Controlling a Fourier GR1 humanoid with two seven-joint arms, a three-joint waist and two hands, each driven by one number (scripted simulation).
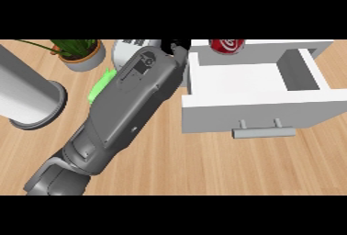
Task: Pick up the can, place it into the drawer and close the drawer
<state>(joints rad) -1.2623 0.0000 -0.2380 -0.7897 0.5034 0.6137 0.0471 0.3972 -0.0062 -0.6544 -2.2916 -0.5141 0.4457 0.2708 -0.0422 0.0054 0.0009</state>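
Can (227, 45): red with white lettering, only its lower part showing, at the far edge, in the air above the far end of the drawer (252, 81). Drawer is white, pulled open toward the near side, grey handle (264, 131) on its front; its inside is bare.

One grey forearm (125, 105) crosses the wooden bench (203, 165) from near left toward far centre. Its black hand (177, 48) sits just left of the can, mostly hidden by the wrist; cannot tell whether the fingers are apart or together.

Far left: potted plant (80, 53). Left: grey cylinder (27, 96). A green object (100, 85) peeks out beside the forearm.
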